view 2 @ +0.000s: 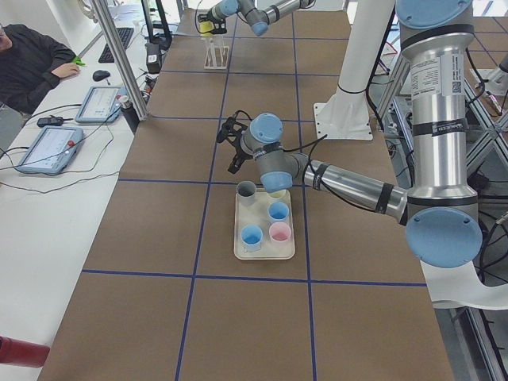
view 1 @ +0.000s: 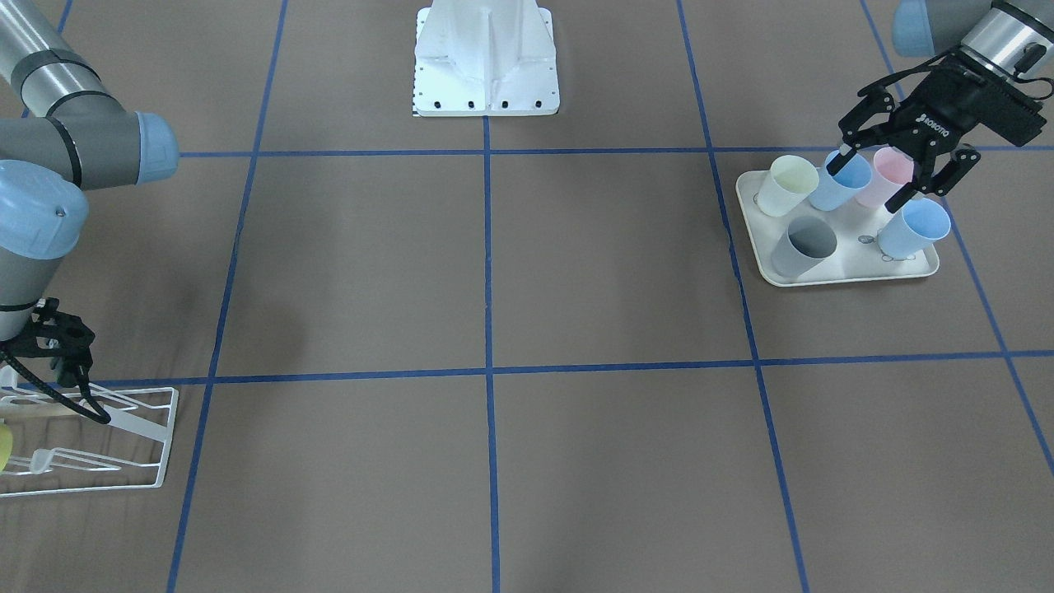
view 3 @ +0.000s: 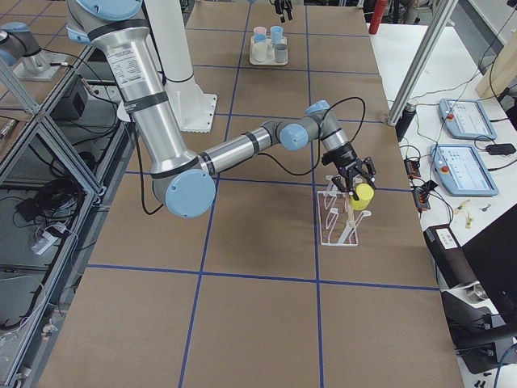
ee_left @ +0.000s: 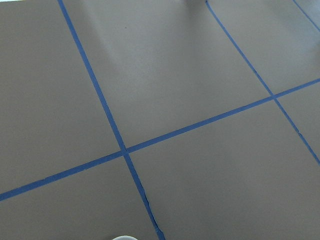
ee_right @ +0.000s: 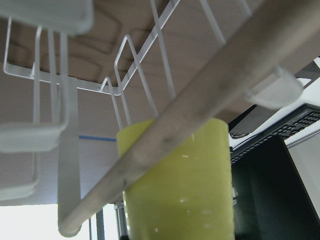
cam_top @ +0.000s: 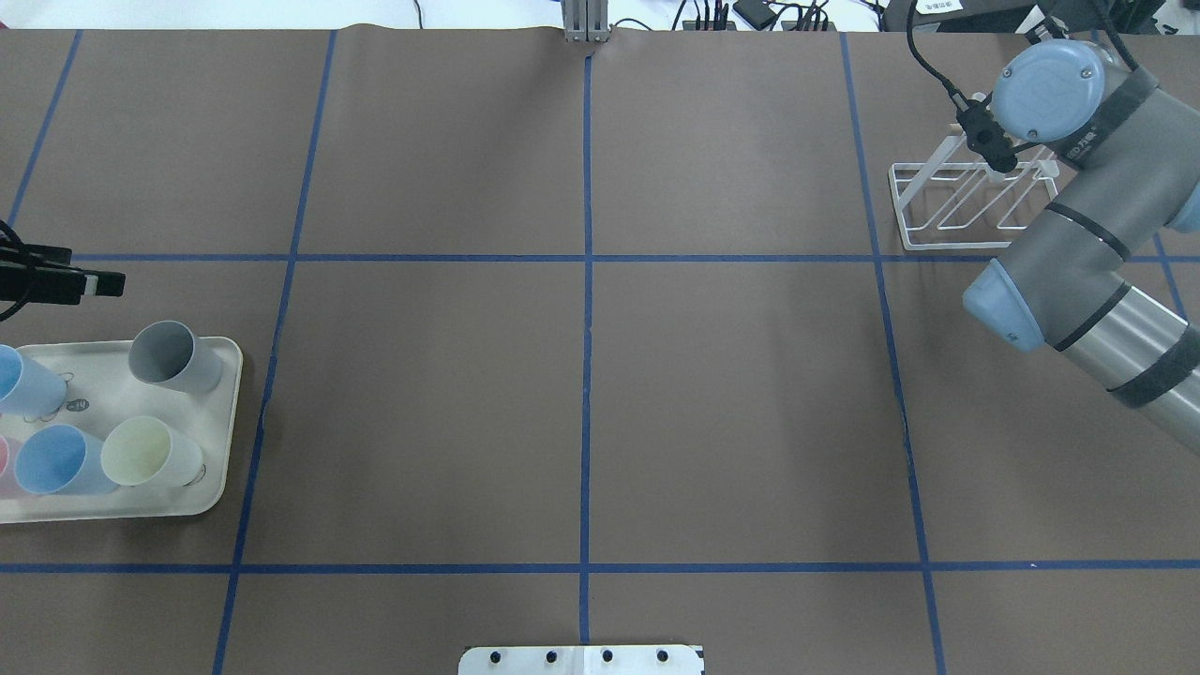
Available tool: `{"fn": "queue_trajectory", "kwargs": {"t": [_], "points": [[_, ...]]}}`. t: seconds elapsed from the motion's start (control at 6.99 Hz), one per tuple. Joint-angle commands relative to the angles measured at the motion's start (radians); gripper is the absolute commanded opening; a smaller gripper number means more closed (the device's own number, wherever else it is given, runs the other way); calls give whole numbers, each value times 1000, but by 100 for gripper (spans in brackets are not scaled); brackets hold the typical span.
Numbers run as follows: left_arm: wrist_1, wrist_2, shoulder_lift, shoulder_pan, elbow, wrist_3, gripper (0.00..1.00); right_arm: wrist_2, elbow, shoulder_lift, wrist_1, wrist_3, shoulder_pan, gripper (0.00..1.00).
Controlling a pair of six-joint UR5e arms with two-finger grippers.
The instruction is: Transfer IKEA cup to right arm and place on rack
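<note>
Left claw [view 1: 877, 177], spread apart, hangs over the tray's [view 1: 848, 268] five cups [view 1: 811, 247]; right claw [view 1: 53, 342], state unclear, beside rack [view 3: 335, 218] bearing yellow cup [ee_right: 180, 190].

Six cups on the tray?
No, the tray holds five: a pale yellow cup, a grey cup, a pink cup and two blue cups.

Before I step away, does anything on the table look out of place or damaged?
Only the tape line beside the tray: it runs jagged, as if the cover were creased or torn. The five cups there stand upright.
</note>
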Motion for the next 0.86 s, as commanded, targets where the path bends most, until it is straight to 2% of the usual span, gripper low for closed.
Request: {"fn": "queue_trajectory", "kwargs": {"t": [0.0, 0.14, 0.29, 0.72], "points": [[0, 0, 0, 0, -2, 0, 100, -15, -10, 6, 0, 7, -9, 58], [0, 0, 0, 0, -2, 0, 100, -41, -12, 6, 0, 14, -18, 73], [0, 0, 0, 0, 0, 0, 100, -50, -12, 5, 0, 14, -21, 80], [0, -2, 0, 0, 2, 0, 100, -49, -10, 14, 6, 20, -23, 87]]}}
